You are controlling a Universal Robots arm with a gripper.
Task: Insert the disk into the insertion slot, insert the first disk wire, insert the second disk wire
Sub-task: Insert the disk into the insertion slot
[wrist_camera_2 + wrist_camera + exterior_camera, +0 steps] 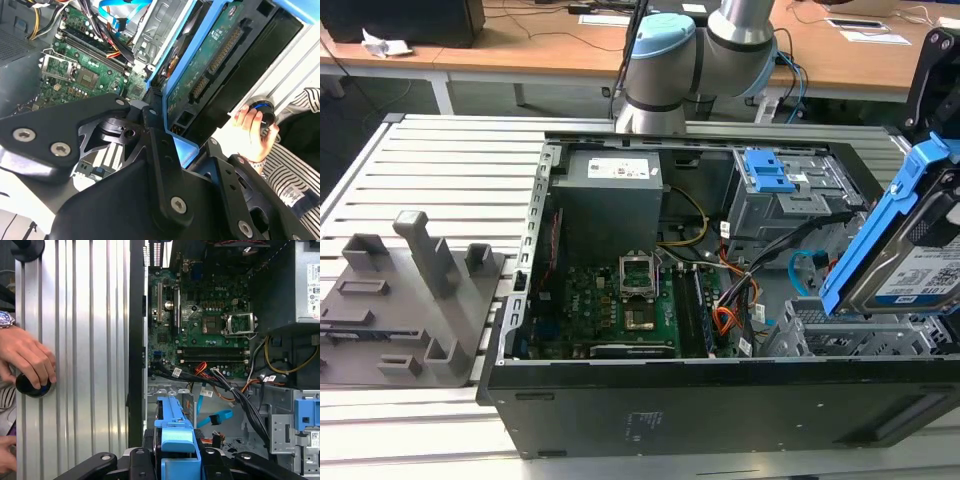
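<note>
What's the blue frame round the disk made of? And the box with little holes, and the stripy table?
The frame looks like plastic: bright blue, smooth, moulded. The disk inside is silvery metal with a white label. The slot, your holey box, seems thin grey sheet metal, dull, punched with holes. The table is likely aluminium: pale ribbed slats, soft sheen.

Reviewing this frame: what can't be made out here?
- The disk: cut off by the exterior view's right edge.
- The insertion slot: partly hidden behind the disk, exterior view.
- The second disk wire: connector end too small to tell, exterior view.
- Hand: cut off by the first wrist view's edge.
</note>
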